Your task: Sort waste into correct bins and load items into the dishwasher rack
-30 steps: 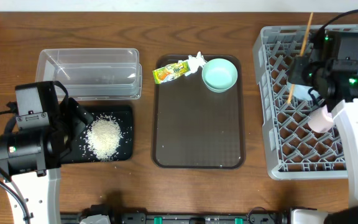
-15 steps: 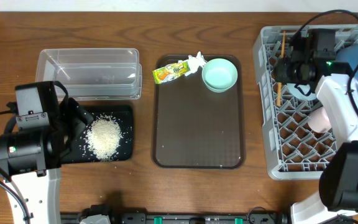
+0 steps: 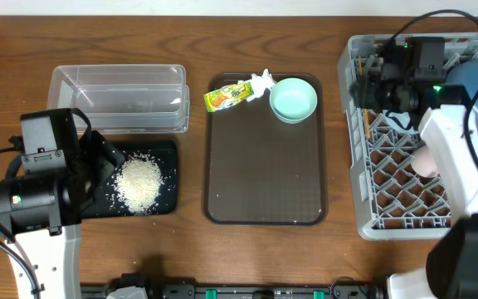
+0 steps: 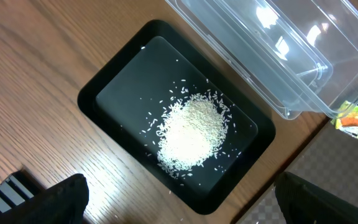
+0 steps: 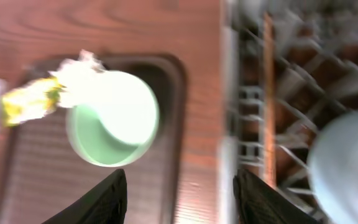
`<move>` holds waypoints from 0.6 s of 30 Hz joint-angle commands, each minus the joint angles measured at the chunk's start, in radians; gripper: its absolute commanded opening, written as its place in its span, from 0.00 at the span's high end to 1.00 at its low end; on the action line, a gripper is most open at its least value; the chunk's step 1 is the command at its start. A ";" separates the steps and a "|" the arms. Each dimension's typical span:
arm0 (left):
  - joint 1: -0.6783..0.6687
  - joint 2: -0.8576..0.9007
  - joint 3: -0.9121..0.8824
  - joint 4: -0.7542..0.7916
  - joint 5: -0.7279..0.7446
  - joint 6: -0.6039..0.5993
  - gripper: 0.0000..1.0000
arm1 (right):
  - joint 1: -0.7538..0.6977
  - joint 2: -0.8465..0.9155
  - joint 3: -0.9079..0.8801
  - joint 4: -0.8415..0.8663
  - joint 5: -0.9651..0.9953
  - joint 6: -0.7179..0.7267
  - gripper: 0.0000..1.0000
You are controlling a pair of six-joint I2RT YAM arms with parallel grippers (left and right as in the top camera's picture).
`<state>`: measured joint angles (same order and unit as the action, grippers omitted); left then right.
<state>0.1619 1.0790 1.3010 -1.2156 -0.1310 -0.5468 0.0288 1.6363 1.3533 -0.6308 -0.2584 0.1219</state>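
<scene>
Right gripper of mine hangs parted and empty over the grey rack's left edge, where the wooden chopstick lies on the lattice, while my left gripper hovers spread wide above the rice in the black tray.

You can pass freely over the near part of the serving tray. At its far edge the mint green bowl, wrapper and tissue crowd together.
</scene>
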 commanded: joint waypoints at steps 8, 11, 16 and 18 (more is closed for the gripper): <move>0.003 -0.001 0.012 -0.003 -0.009 -0.005 0.03 | 0.261 0.019 0.007 0.125 0.176 0.044 0.41; 0.003 -0.001 0.012 -0.003 -0.009 -0.005 0.03 | 0.315 0.096 0.007 0.162 0.193 -0.017 0.36; 0.003 -0.001 0.012 -0.003 -0.008 -0.005 0.02 | 0.399 0.220 0.007 0.178 0.131 -0.147 0.35; 0.003 -0.001 0.012 -0.003 -0.009 -0.005 0.03 | 0.427 0.266 0.008 0.185 0.188 -0.157 0.32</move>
<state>0.1619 1.0790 1.3010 -1.2160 -0.1310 -0.5468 0.4171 1.8568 1.3548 -0.4511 -0.1200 0.0380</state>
